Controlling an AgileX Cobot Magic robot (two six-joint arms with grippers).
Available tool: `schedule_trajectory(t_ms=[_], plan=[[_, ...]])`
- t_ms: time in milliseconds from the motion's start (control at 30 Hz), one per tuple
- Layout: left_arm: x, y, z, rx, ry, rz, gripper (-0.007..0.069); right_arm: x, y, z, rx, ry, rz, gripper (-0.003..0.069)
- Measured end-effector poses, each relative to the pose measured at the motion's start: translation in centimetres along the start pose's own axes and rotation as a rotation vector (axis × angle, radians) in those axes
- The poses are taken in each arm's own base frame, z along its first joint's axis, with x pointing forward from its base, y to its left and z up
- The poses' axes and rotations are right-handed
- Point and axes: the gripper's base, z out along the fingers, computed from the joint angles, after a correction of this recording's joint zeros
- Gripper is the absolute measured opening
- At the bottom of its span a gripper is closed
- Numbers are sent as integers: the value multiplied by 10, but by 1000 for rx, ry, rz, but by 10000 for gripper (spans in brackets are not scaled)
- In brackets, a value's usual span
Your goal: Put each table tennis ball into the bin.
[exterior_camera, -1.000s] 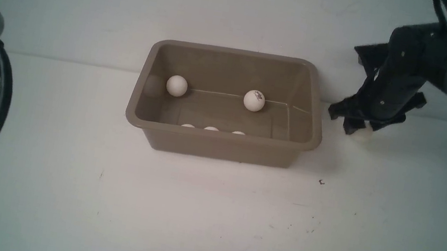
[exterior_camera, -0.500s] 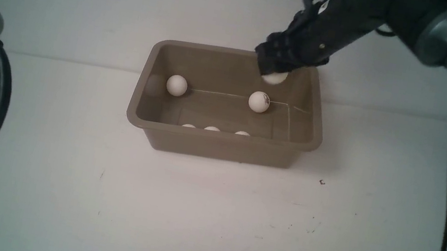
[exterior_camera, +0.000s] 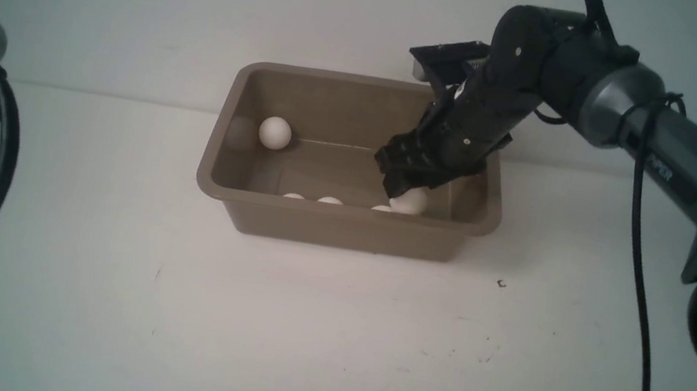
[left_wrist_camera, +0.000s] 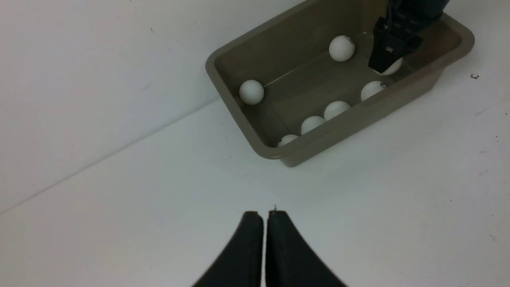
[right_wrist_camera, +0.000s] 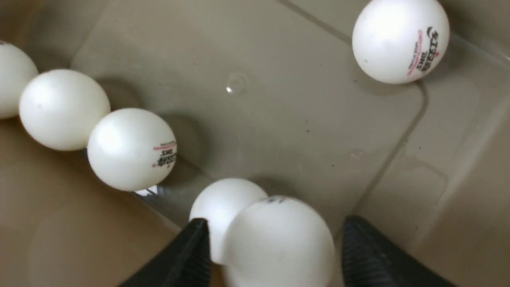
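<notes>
Right arm (exterior_camera: 476, 125) now inside bin (exterior_camera: 343, 223)

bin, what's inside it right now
Seven white table tennis balls sit inside the tan plastic bin, with the right tool over one. The near wall partly hides four from the front.

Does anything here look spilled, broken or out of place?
Nothing stands out. The bin sits upright and whole, and every table tennis ball in view lies inside it, including the one between the right gripper's parted fingers. Only tiny dark specks mark the table.
</notes>
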Motion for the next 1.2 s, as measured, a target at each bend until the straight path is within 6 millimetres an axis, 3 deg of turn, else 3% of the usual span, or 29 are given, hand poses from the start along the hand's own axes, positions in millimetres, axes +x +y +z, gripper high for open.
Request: schedule_trajectory(t_ms=[133,233,300,333,367,467,600,700,767,833,900,967,1067,1200], plan=[[0,0,0,0,0,0,-4,-10,-1,-14,26,-48,-19,391],[0,0,0,0,1,0,-4,-23,0,-48,79,-142,-40,256],[0,0,-1,-1,-5,6,-4,-33,2,-95,144,-250,-69,101],[1,0,-3,-3,-16,13,-4,-35,3,-110,164,-280,-78,80],[2,0,-9,-12,-68,37,-4,-38,9,-168,237,-393,-109,10],[7,-1,-22,-39,-205,75,-4,-31,15,-243,331,-522,-133,-11],[29,-5,-38,-67,-332,83,-4,-11,16,-320,422,-651,-118,-15],[56,-10,-35,-65,-331,83,-4,8,21,-355,472,-686,-132,-16],[72,-14,-32,-61,-321,81,-4,23,25,-371,490,-702,-142,-16],[88,-17,-29,-56,-316,67,-4,36,27,-373,500,-690,-150,-16],[99,-20,-27,-53,-327,44,-4,61,33,-386,519,-717,-160,-16],[107,-21,-28,-52,-353,12,-4,88,38,-385,518,-729,-165,-16],[113,-22,-32,-55,-382,-3,-4,144,49,-389,522,-828,-172,-16],[124,-24,-33,-55,-394,-21,-4,235,61,-359,510,-938,-155,-16]])
